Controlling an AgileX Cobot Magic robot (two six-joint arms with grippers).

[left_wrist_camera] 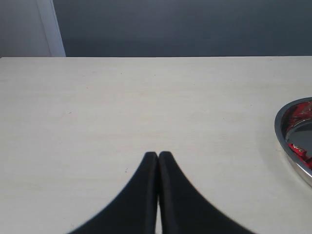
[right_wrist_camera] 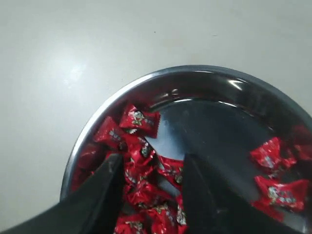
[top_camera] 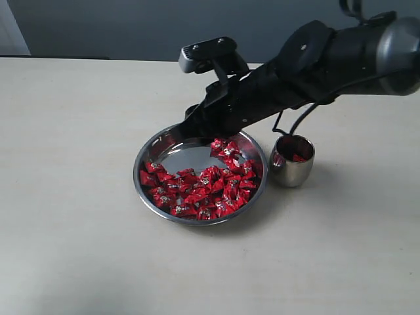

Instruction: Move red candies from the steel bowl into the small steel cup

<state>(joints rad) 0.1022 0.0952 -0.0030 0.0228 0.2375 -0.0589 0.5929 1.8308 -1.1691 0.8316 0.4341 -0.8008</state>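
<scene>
right gripper (right_wrist_camera: 152, 163), jaws apart over red candies (top_camera: 203, 187) in bowl (top_camera: 172, 156): lower straight, pinch one edge candy, lift to cup (top_camera: 292, 169); left gripper (left_wrist_camera: 158, 155) clenched, empty.

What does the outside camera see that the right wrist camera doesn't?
Only the exterior view shows the small rounded shiny steel cup, with something red inside, and the black robot arm. The right wrist view shows the right gripper, its black jaws apart over small candies in shiny red wrappers. Both show those candies, the wide shallow shiny steel bowl holding them, and the pale table.
</scene>
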